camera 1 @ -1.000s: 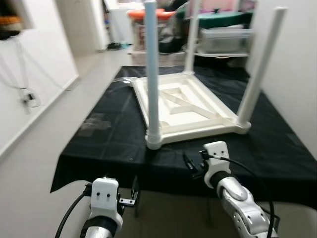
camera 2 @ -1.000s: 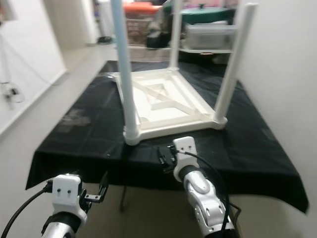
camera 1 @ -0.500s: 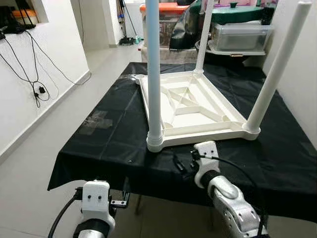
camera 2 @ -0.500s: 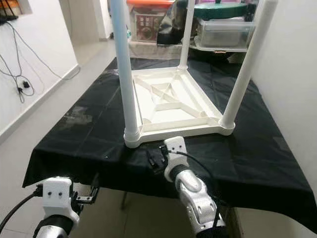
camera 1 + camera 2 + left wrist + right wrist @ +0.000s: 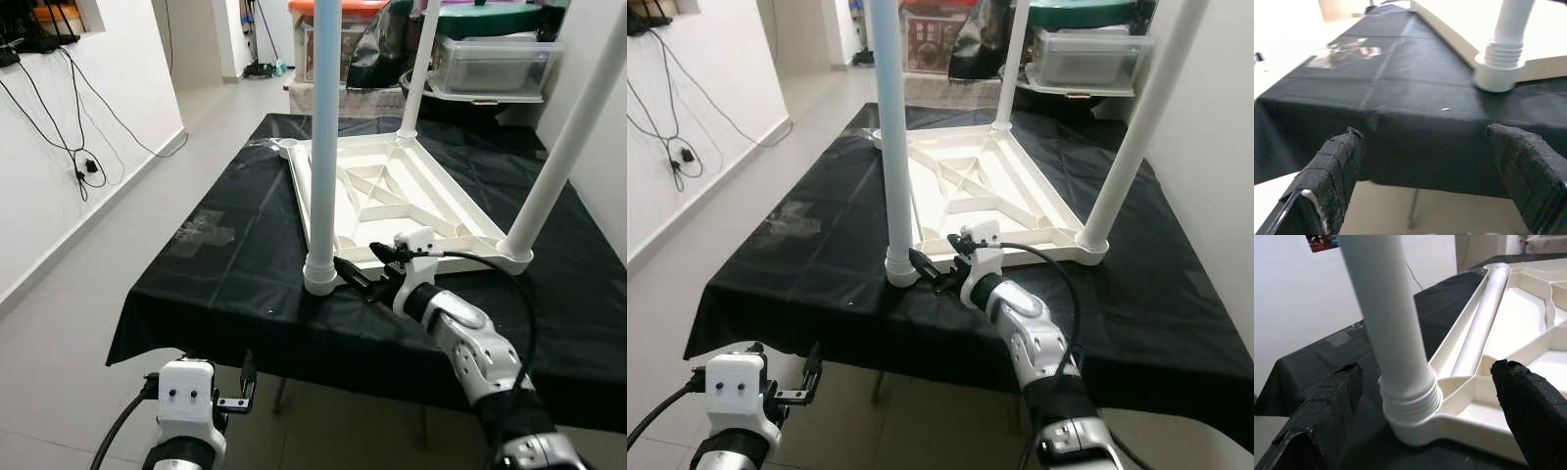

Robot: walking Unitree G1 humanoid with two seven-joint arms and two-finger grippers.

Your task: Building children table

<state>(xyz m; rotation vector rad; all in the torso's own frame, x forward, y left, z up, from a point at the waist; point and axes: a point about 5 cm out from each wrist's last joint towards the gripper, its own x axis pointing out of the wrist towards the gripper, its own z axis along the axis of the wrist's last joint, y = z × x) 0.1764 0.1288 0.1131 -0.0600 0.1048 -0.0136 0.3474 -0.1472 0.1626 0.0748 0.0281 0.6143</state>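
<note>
- Children table (image 5: 392, 191) lies upside down on the black cloth (image 5: 235, 255) of a bigger table, with white legs pointing up.
- Nearest leg (image 5: 324, 147) stands in the table's corner socket (image 5: 1415, 423) closest to the robot — a loose leg (image 5: 1480, 328) lies inside the frame just beside it.
- Right gripper (image 5: 364, 281) is at the base of this leg, fingers spread apart just short of it, grasping nothing.
- Left gripper (image 5: 1440, 181) hangs in front of the cloth edge — also released.
</note>
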